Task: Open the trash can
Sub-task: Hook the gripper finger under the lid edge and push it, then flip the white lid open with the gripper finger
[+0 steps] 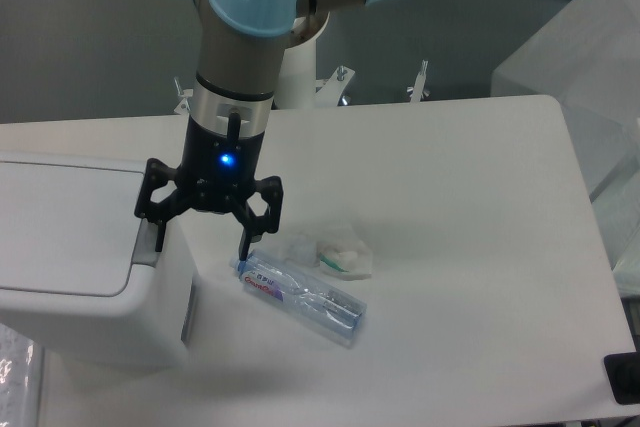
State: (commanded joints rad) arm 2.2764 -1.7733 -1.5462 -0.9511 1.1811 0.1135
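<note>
here trash can edge sits between gripper jaws.

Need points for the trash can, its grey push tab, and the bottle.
trash can [70, 217]: fixed camera, middle of the flat lid.
grey push tab [147, 244]: fixed camera, the tab's face at the lid's right edge.
bottle [300, 292]: fixed camera, labelled clear body, lying on its side.
</note>
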